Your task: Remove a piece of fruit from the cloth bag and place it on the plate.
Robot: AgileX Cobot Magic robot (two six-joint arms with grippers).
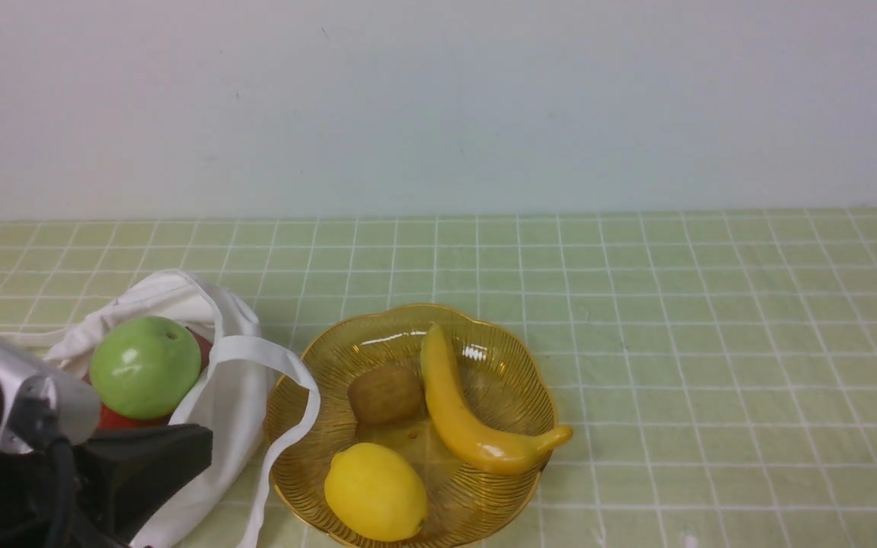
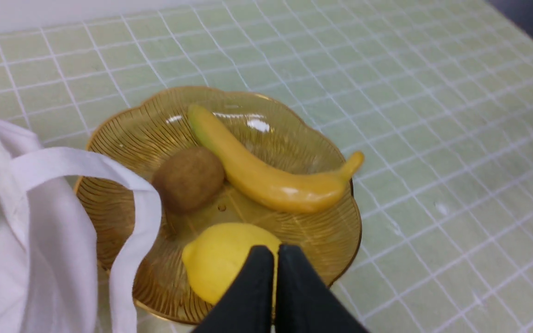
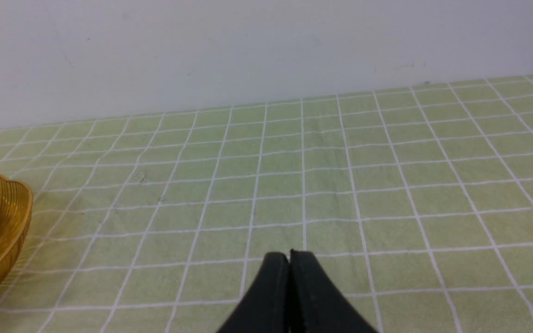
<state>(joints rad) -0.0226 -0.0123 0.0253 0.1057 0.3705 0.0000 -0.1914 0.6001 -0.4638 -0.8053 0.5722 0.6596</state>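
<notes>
Left gripper (image 2: 275,250) has its black fingers pressed flat together, nothing between them, and it hangs well above the table, in front of the bag, left of the plate (image 2: 123,134). In the front view you see its grey body and black fingers (image 1: 193,444) low down by the table's left side, in front of the bag (image 1: 221,399). Right gripper (image 3: 288,255) is the same deal: squeezed together, empty, over bare table (image 1: 712,342) well off to the plate's right. The banana (image 1: 469,415) is lying in the plate (image 1: 518,346), greenish tip toward the far edge and stem end poking over the right rim. A kiwi (image 1: 385,393) sits tucked against its left side, and the lemon (image 1: 375,491) is at the plate's near side. The bag is slumped just left of the plate, with one strap (image 1: 263,352) draped over the plate's left rim. A green apple (image 1: 145,367) sits in the bag's mouth with something red (image 1: 115,419) under it.
</notes>
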